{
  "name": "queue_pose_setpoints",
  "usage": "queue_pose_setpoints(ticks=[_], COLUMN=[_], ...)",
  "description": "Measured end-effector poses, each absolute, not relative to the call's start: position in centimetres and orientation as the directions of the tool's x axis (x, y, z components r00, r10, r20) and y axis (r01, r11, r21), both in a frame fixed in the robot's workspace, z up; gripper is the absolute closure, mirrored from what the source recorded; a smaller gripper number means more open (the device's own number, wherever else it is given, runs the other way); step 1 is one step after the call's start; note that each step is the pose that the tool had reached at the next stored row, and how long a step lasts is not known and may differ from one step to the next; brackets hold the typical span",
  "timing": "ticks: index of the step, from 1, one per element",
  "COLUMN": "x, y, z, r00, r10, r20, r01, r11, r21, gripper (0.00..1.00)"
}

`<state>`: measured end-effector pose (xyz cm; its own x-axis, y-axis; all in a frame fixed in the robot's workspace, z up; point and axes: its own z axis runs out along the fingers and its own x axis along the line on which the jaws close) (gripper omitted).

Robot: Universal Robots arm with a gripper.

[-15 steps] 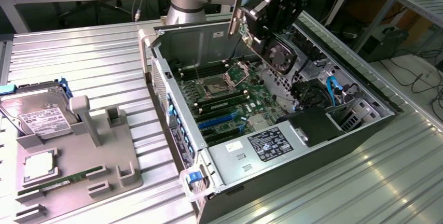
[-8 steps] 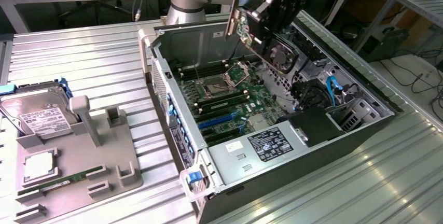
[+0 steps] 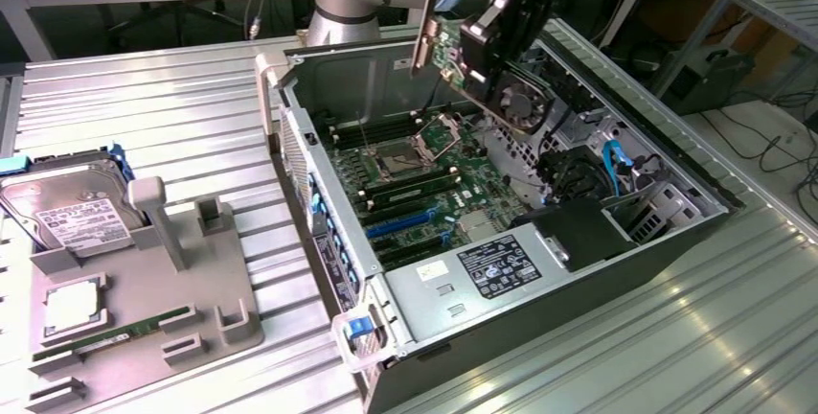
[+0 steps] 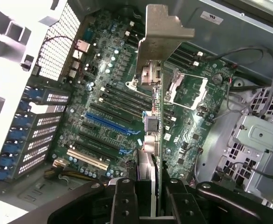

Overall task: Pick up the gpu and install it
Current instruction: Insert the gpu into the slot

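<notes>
The gpu, a dark card with a round black fan and a silver end bracket, hangs tilted above the open computer case. My gripper is shut on its upper edge. In the wrist view the gpu shows edge-on, with its bracket end farthest from the gripper. One black finger sits on each side of the card. It hovers over the motherboard, near the processor socket and apart from the blue slot.
A grey holder on the exterior view's left carries a silver hard drive, a processor chip and a green memory stick. Inside the case are a power supply, blue cables and upright case walls.
</notes>
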<state>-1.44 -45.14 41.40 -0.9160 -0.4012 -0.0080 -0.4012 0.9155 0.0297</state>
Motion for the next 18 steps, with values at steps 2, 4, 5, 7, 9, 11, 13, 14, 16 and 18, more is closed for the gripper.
queue_pose_setpoints(ticks=[2,4,5,7,9,11,13,14,16,18], x=[-1.44,-1.44,-1.44,-1.44,-1.44,-1.44,-1.44,-1.44,-1.43,-1.44], y=[-45.14,-45.14,-45.14,-45.14,-45.14,-45.14,-45.14,-45.15,-45.15,-45.15], z=[41.4,41.4,41.4,41.4,41.4,41.4,41.4,41.4,41.4,41.4], r00=[-0.907,-0.9,-0.897,-0.884,-0.874,-0.865,-0.857,-0.854,-0.849,-0.837], r10=[-0.42,-0.436,-0.442,-0.467,-0.487,-0.502,-0.515,-0.521,-0.528,-0.547], r20=[-0.008,-0.008,-0.008,-0.008,-0.008,-0.008,-0.008,-0.008,-0.008,-0.008], r01=[-0.42,-0.436,-0.442,-0.467,-0.487,-0.502,-0.515,-0.521,-0.528,-0.547], r11=[0.907,0.899,0.897,0.884,0.873,0.864,0.856,0.853,0.849,0.836], r21=[0.03,0.03,0.03,0.03,0.03,0.03,0.03,0.03,0.03,0.03], gripper=[0.72,0.72,0.72,0.72,0.72,0.72,0.72,0.72,0.72,0.72])
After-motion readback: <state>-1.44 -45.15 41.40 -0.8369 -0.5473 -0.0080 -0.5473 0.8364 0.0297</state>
